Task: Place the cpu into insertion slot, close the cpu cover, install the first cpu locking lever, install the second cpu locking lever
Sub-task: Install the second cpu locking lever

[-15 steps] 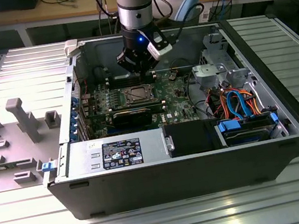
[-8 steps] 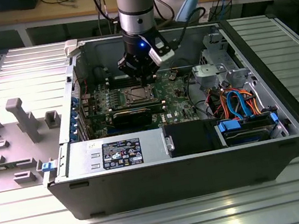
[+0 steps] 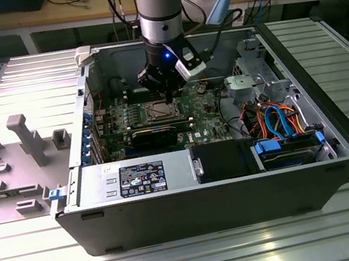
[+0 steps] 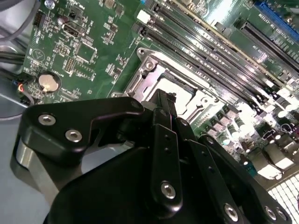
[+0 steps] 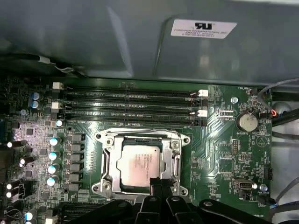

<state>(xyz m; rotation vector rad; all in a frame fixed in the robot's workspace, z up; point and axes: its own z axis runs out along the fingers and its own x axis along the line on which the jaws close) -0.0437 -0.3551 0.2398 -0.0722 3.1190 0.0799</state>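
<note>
One dull silver, square cpu [image 5: 138, 168] lies flat in the insertion slot [image 5: 106, 161], framed by the shiny cpu cover [image 5: 176, 161]. At its edge, the black gripper [image 5: 160, 185] is pinched together, grasping nothing.

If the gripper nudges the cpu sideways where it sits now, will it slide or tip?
Probably neither. In the first wrist view the cpu lies flat inside the insertion slot, whose metal rim bounds it on the sides, so a sideways push should meet that rim. Its smooth metal top looks slippery, so the gripper tips at its edge may skid across rather than move it.
</note>
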